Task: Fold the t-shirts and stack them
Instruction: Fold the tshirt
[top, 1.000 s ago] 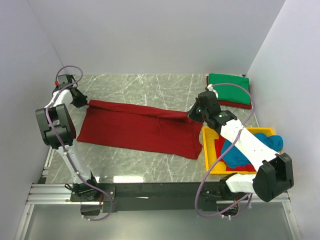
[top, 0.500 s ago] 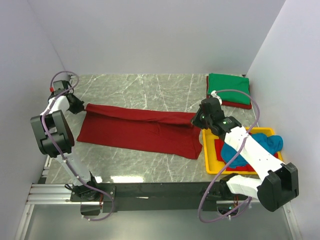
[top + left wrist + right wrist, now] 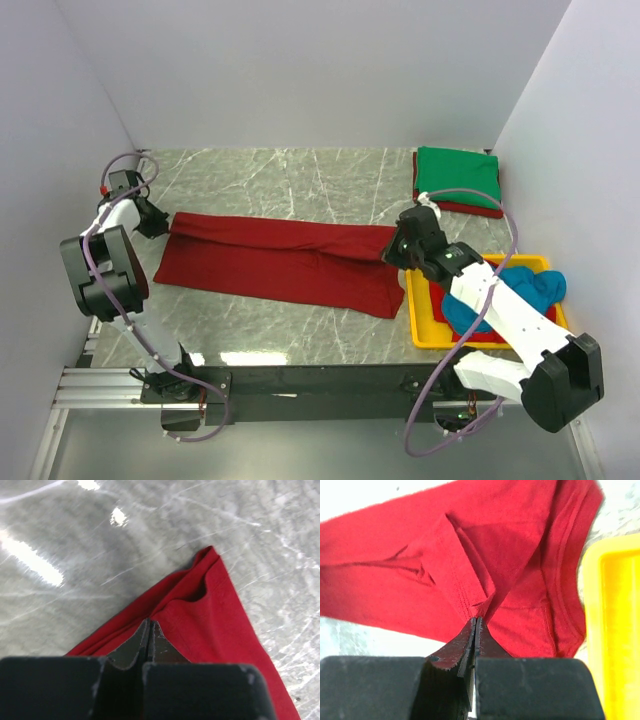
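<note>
A dark red t-shirt (image 3: pixel 280 262) lies stretched across the middle of the table, its far edge folded over toward the near side. My left gripper (image 3: pixel 165 222) is shut on its far left corner (image 3: pixel 195 610). My right gripper (image 3: pixel 396 245) is shut on its far right edge (image 3: pixel 485 600), next to the yellow tray. A folded green t-shirt (image 3: pixel 457 177) lies on a folded dark red one at the back right. A teal blue t-shirt (image 3: pixel 500 297) lies crumpled in the tray on another red one.
The yellow plastic tray (image 3: pixel 417 310) stands at the front right, close to the shirt's right end; its rim shows in the right wrist view (image 3: pixel 615 625). White walls close in the table on three sides.
Both grippers have pulled the shirt's far edge toward the near side, so the folded strip is wider and straighter. The left gripper has moved toward the near side.
</note>
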